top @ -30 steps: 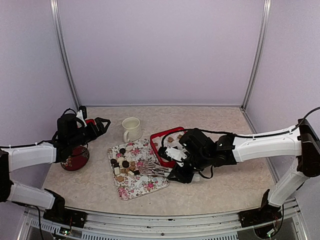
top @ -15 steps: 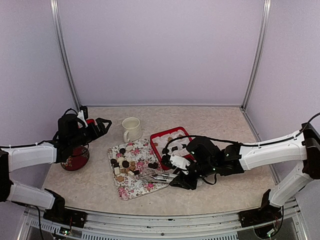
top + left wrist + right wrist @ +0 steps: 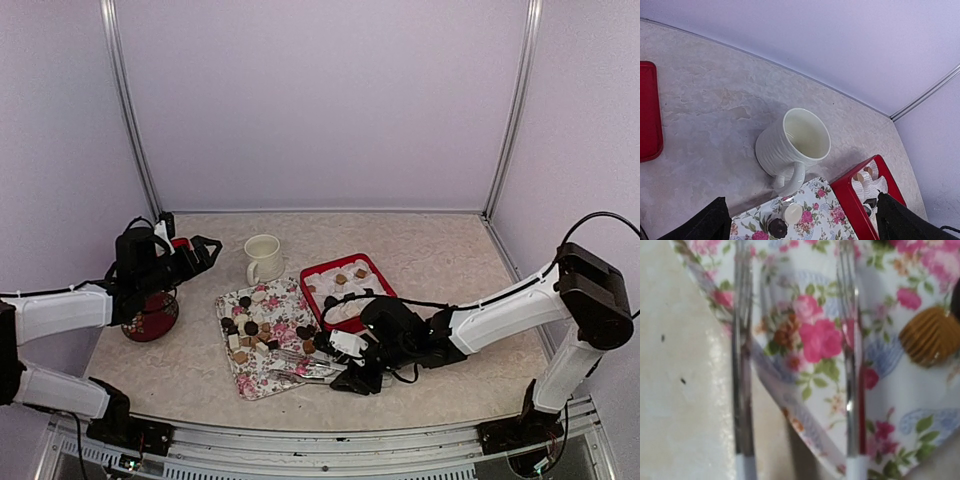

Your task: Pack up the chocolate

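The chocolate (image 3: 248,328), several small dark, tan and cream sweets, lies on a floral tray (image 3: 262,380). A few more sit in white liners in the red box (image 3: 318,300). My right gripper (image 3: 305,358) has long metal fork-like fingers, open and empty, low over the tray's near right corner. In the right wrist view the fingers (image 3: 742,365) straddle the tray edge, with a tan shell-shaped chocolate (image 3: 931,337) to the right. My left gripper (image 3: 203,248) is open and empty, held high at the far left. Its view shows a cream sweet (image 3: 792,213) and a dark one (image 3: 777,227).
A white ribbed mug (image 3: 263,258) stands behind the tray; it also shows in the left wrist view (image 3: 795,142). A dark red bowl (image 3: 150,316) sits under my left arm. The red box (image 3: 852,197) lies right of the tray. Enclosure walls stand on three sides.
My right gripper has moved from over the red box toward the near side and down onto the floral tray's near corner. The left arm has not moved.
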{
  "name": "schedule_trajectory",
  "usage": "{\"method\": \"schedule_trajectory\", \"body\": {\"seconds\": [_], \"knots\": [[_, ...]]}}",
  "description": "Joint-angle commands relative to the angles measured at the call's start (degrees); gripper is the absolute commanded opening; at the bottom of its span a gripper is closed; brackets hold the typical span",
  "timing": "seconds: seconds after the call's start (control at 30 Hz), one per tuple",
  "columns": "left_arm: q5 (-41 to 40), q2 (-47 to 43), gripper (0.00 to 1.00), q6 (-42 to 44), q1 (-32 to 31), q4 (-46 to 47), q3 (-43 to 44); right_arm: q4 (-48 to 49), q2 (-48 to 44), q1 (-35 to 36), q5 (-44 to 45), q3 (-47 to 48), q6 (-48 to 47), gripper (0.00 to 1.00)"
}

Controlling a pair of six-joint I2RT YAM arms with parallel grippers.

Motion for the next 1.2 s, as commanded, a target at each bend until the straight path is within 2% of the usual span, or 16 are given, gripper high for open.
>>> {"method": "schedule_trajectory", "body": {"seconds": [0.0, 0.43, 0.6, 0.73, 0.87, 1.0, 1.17], "knots": [[-1.0, -1.2, 0.99, 1.3, -0.4, -1.2, 2.0, 5.4, 1.4, 0.7, -0.7, -2.0, 1.3, 0.52], [-1.8, -0.7, 0.99, 1.4, -0.4, -1.9, 2.8, 4.5, 0.3, 1.5, 2.4, -4.0, 3.2, 0.65], [-3.2, -0.6, 0.99, 1.7, -0.4, -3.6, 3.8, 3.0, -2.1, 2.0, 3.3, -3.0, 3.4, 0.84], [-7.6, -0.2, 0.99, 1.7, -0.3, -7.9, 6.2, 2.2, -6.0, 2.0, 4.3, -1.5, 3.8, 1.00], [-13.6, 1.6, 0.99, 1.1, 2.8, -15.5, 10.5, 0.3, -10.0, 1.9, 6.6, 2.0, 3.5, 1.00], [-16.1, 6.5, 0.99, 0.5, 10.1, -23.5, 16.9, -1.4, -13.0, 0.9, 7.8, 5.0, 3.0, 1.00], [-18.1, 17.2, 0.99, 3.6, 11.1, -31.1, 26.3, -2.0, -16.4, -3.0, 6.9, 6.7, 4.2, 1.00]]}}
